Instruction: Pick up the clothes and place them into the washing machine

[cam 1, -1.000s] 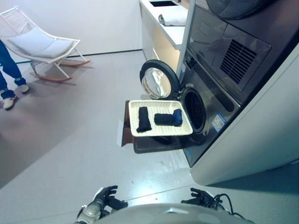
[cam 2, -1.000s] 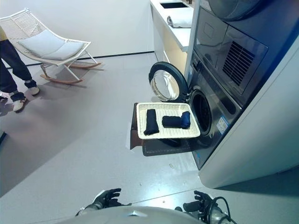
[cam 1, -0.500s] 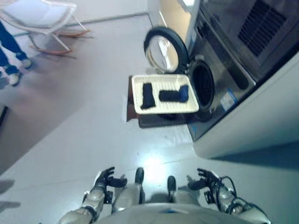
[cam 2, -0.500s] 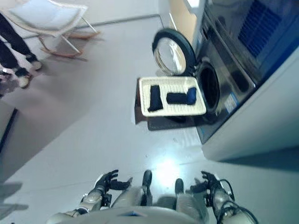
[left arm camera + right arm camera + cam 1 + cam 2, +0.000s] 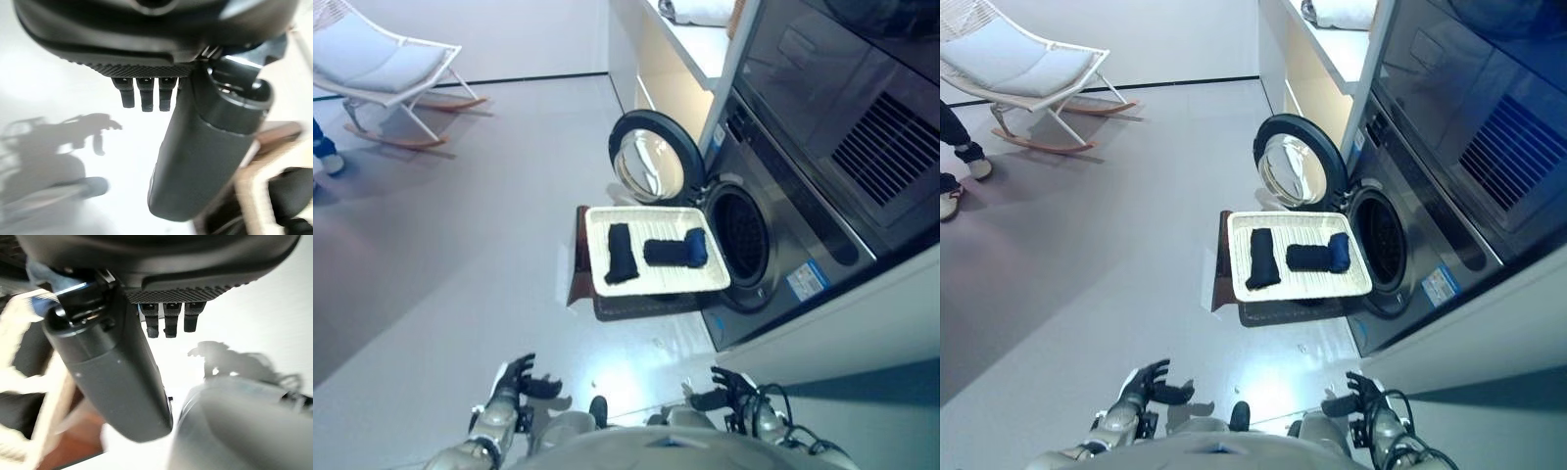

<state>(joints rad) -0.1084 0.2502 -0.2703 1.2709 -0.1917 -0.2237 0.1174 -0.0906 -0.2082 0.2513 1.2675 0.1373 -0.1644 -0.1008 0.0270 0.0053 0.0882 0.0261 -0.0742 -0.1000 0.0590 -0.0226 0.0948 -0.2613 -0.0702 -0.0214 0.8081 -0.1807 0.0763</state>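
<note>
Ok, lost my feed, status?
Left hand and right hand open, empty, low. Dark clothes on white tray by open washer door. Nothing in the way.

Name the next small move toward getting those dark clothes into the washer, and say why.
Probably step closer to the white tray. Both the left hand and the right hand hang open and empty, well short of the dark clothes lying on it beside the washing machine, whose door is already open.

Dark navy clothes (image 5: 668, 253); white woven tray (image 5: 655, 286); grey washing machine (image 5: 773, 211); white chair (image 5: 382, 69).
</note>
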